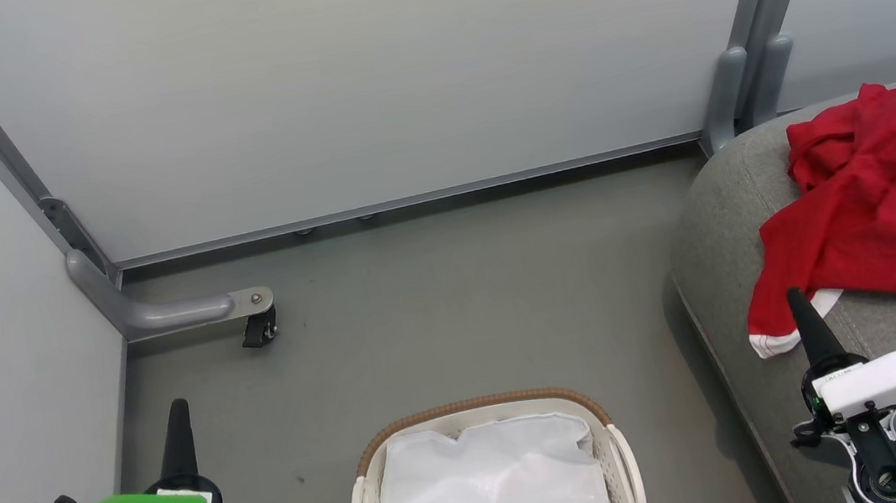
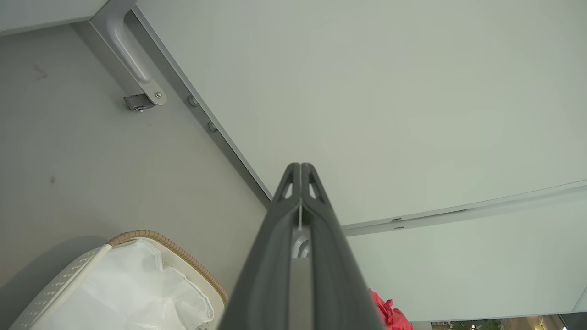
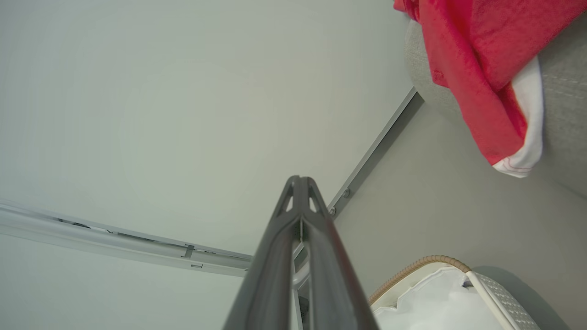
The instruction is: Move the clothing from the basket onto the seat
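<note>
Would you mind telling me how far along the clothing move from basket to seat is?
Done: the red clothing lies heaped on the grey seat, and the basket holds just its white liner where visible. In hand: nothing; the left gripper and right gripper are shut and empty. Left: seemingly nothing, though the basket's near end is cut off.

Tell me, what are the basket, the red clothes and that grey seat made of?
The basket looks like matte white plastic, its wall perforated, with a brown woven rim and a thin cloth liner. The clothing seems soft fabric: it crumples in folds. The seat appears grey woven upholstery, faintly textured.
</note>
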You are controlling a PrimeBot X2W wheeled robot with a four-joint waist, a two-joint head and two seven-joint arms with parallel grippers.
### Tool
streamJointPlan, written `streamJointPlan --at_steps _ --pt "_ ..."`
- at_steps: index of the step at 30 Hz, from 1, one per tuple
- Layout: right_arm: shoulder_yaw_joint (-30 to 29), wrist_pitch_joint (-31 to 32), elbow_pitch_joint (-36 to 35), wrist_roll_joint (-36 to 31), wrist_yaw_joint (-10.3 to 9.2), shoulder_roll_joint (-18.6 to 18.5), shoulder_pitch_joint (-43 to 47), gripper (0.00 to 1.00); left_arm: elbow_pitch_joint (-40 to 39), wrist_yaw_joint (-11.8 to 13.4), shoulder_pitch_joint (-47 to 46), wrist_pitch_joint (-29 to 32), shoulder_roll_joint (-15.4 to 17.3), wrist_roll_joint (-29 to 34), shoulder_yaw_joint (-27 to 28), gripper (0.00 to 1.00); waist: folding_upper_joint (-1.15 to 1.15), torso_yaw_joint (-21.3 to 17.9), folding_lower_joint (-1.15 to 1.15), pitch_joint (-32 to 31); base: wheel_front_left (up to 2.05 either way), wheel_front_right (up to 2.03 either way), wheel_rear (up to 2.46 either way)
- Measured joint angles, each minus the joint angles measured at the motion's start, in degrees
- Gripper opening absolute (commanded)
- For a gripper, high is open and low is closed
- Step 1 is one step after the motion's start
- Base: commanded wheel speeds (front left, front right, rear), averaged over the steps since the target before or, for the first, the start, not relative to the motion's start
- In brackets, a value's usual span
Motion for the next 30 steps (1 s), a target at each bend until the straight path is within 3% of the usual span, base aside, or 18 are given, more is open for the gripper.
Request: streamJointPlan --at_steps 30 --pt "-0.9 3.9 -1.4 15.4 -0.01 -0.1 0.6 0.0 -1.2 -0.8 -1.0 4.0 0.0 -12.6 2.7 0.0 0.0 -1.3 0.0 0.3 0.0 0.0 0.0"
